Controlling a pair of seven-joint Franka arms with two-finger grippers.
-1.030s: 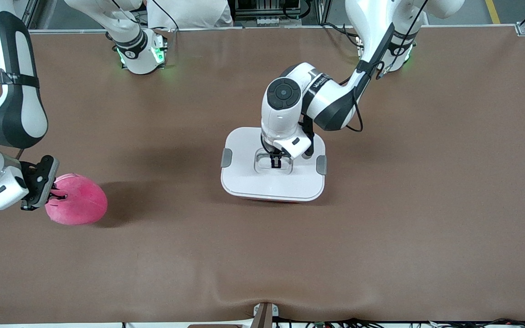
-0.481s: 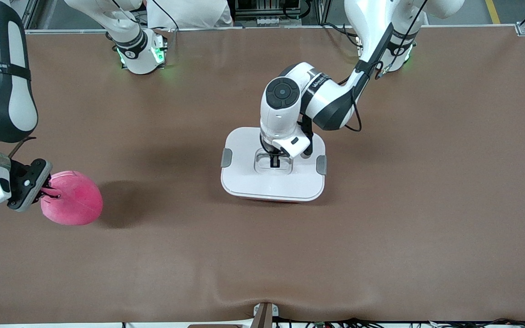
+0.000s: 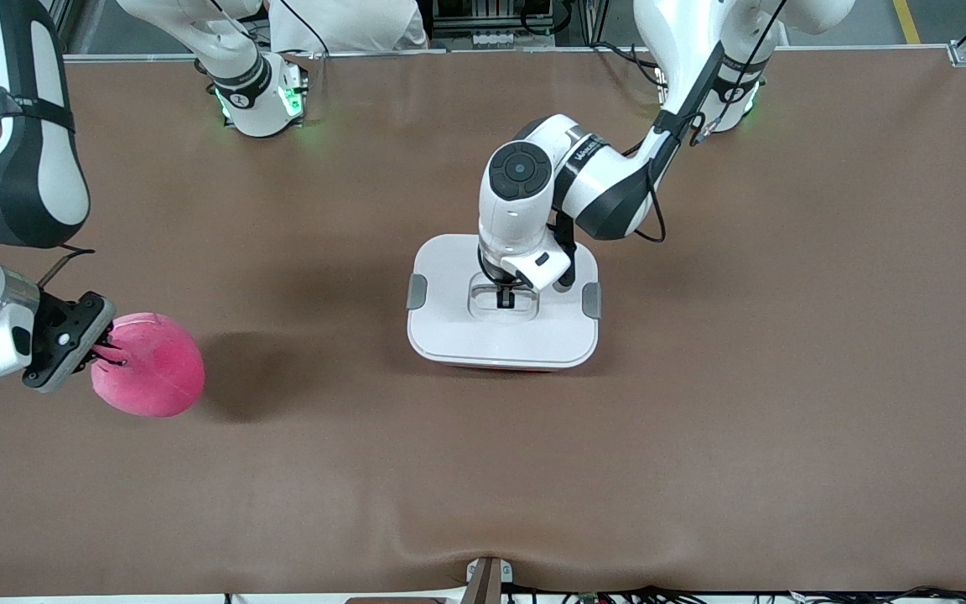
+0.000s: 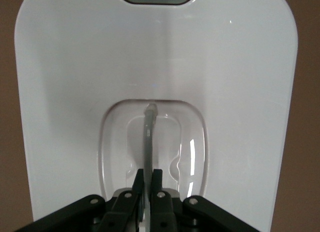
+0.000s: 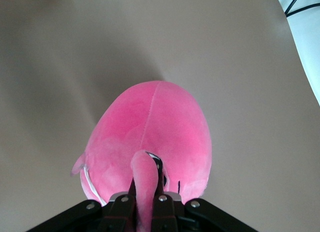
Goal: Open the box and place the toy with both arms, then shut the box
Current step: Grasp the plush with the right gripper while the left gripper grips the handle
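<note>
The box (image 3: pixel 449 335) stands mid-table with its white lid on and a grey clip (image 3: pixel 417 290) at each end. My left gripper (image 3: pixel 506 295) is down in the lid's clear recessed centre and shut on the thin handle bar (image 4: pixel 148 132); the lid (image 4: pixel 75 92) fills the left wrist view. My right gripper (image 3: pixel 110 352) is at the right arm's end of the table, shut on a small flap (image 5: pixel 142 167) of the hot-pink plush toy (image 3: pixel 156 369). The toy (image 5: pixel 155 122) hangs well above the table. Its eyes are hidden.
The brown table mat (image 3: pixel 701 377) has a raised fold at the edge nearest the front camera (image 3: pixel 483 549). The two arm bases (image 3: pixel 261 96) (image 3: pixel 730 101) stand along the edge farthest from it.
My right gripper has swung the toy slightly toward the box, and the toy's shadow has spread out from under it. My left gripper and the box have barely moved.
</note>
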